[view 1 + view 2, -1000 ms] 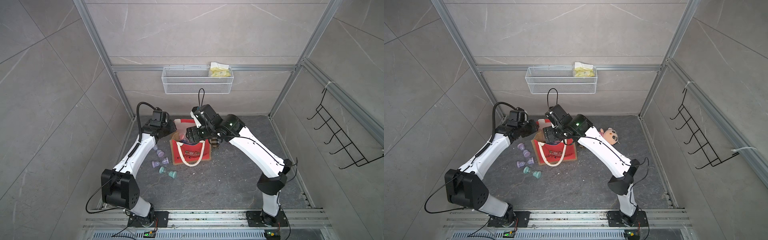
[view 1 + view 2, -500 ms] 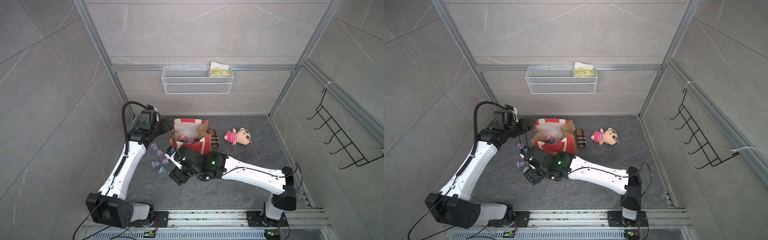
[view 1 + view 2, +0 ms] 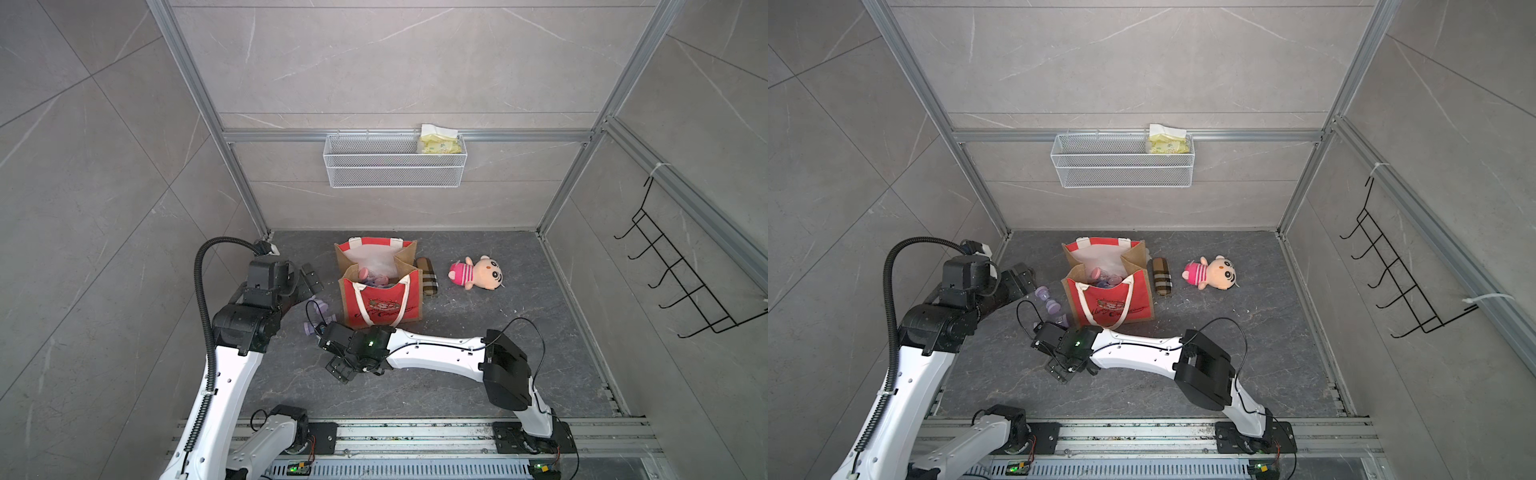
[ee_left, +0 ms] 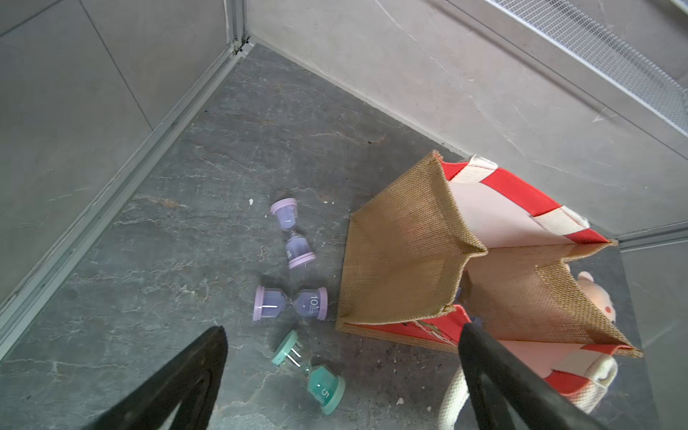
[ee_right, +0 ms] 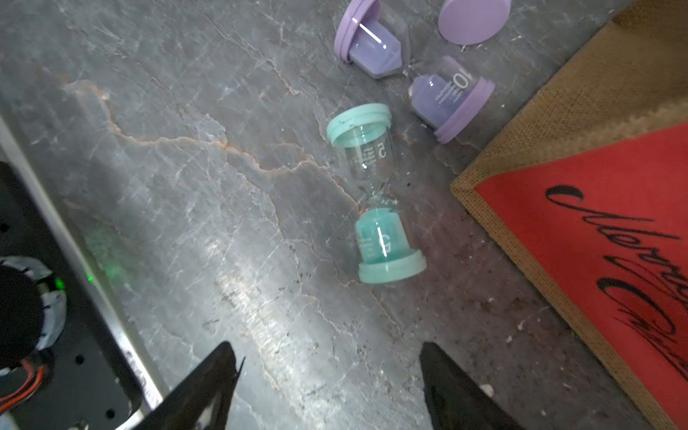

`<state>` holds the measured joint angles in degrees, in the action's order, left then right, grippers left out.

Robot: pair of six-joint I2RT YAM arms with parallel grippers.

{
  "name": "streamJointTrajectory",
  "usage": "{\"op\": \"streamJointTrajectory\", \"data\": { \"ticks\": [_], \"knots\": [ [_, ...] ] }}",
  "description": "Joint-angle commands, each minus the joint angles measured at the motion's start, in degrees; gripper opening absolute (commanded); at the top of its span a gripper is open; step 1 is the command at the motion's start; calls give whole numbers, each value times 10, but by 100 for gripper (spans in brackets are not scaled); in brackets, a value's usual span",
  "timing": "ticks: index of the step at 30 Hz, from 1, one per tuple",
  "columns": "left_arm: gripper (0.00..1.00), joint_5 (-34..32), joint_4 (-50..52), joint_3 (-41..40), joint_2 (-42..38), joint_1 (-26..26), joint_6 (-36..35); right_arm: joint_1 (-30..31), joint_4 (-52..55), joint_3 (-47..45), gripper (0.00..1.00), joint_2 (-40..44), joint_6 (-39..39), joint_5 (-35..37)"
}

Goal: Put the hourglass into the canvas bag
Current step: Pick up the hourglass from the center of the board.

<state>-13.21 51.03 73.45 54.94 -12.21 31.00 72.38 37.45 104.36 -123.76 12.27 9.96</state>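
Canvas bag (image 3: 380, 303): stood upright just below frame centre in both top views, mouth gaping, probably left so for drops from above; held a pink-capped hourglass (image 3: 365, 273) inside already.
Teal hourglass (image 5: 376, 197): lay on its side on the floor (image 5: 186, 186) near the bag's front corner, not touching it; judged the next to go in; not seen in the top views.
Purple hourglass (image 4: 290, 303): lay flat just beside the burlap side; second purple hourglass (image 4: 293, 232) nearby.
Right gripper (image 5: 327, 346): jaws spread, nothing between; aimed at the teal hourglass but short of it, fingers set either side of its long axis, suited to closing on it.
Left gripper (image 4: 344, 329): jaws wide and empty; hung left of the bag in the top views, clear of the mouth.
Writing: "5" on the teal glass; "10" on the purple one; black script on the red panel, opening with an "M", otherwise unreadable.
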Motion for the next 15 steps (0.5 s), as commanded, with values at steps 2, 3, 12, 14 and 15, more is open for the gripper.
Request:
{"op": "streamJointTrajectory", "data": {
  "ticks": [2,3,12,14,15],
  "knots": [
    [100,-25,16,-8,-23,2,-7,-14,21,51,81,-50,-9,25],
    [100,-24,17,-9,-22,3,-7,-15,26,60,82,-59,-11,25],
    [100,5,5,-18,-23,3,-5,-37,67,149,83,-141,-13,11],
    [100,2,7,-17,-23,2,-4,-43,72,161,83,-154,-12,9],
    [100,2,6,-18,-24,2,-5,-45,77,170,83,-161,-12,11]
  ]
}}
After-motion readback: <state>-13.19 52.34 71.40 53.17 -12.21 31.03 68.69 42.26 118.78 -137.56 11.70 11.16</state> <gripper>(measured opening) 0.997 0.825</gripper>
